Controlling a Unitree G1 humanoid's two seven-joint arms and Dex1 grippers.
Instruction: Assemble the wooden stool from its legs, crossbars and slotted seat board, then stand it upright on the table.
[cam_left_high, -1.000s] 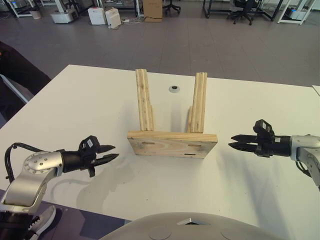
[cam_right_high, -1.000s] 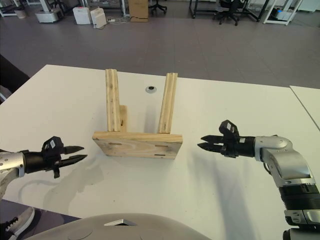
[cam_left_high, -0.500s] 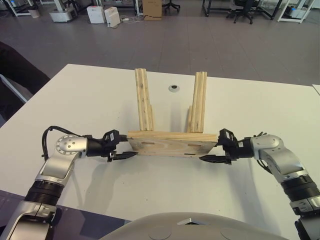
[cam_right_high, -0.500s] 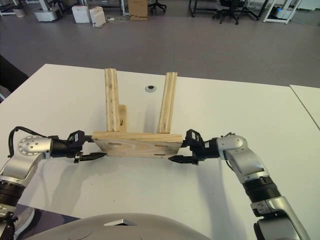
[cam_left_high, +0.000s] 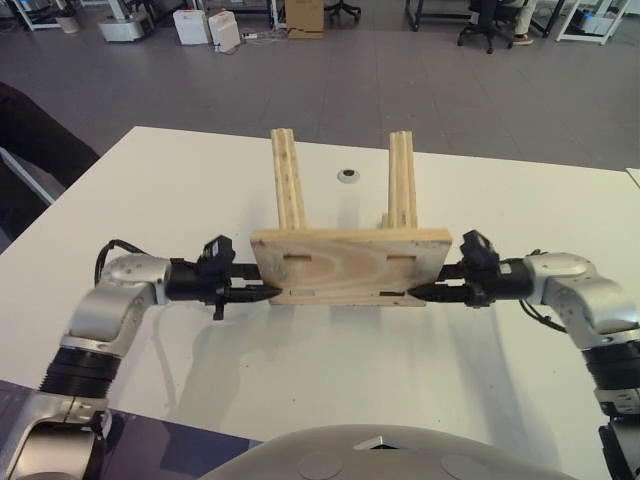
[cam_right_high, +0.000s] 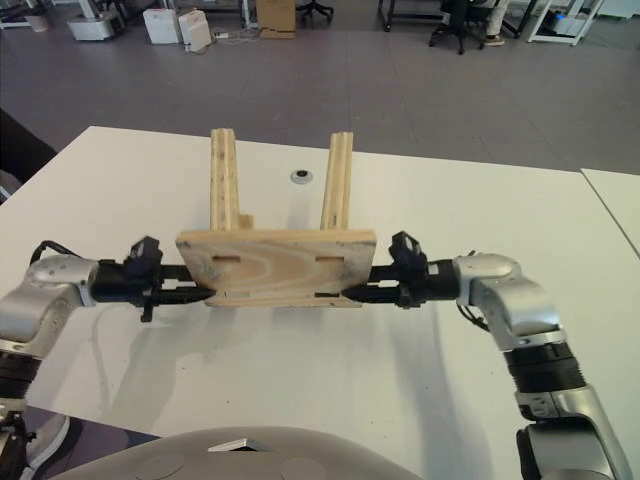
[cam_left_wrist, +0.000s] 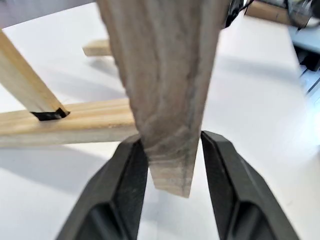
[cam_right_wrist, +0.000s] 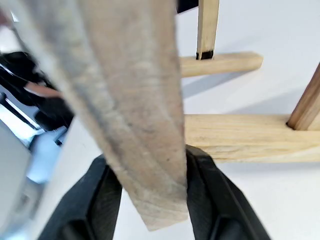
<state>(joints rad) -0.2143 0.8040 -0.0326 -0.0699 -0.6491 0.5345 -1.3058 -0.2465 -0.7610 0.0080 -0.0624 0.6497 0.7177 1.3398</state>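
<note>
Stool (cam_left_high: 350, 262) is being tipped up off its side near the middle of the white table (cam_left_high: 180, 190), all pale unfinished wood. Its seat board (cam_right_high: 275, 262), a flat rectangle with swirled grain and small rectangular slots, is lifted and tilted back with its face toward the robot and its long axis running left to right. Squared legs (cam_left_high: 288, 190) point away toward the far table edge. Left gripper (cam_left_high: 262, 292) pinches the board's left end between black tapered fingers (cam_left_wrist: 127, 175). Right gripper (cam_left_high: 420, 292) is clamped on the right end the same way.
</note>
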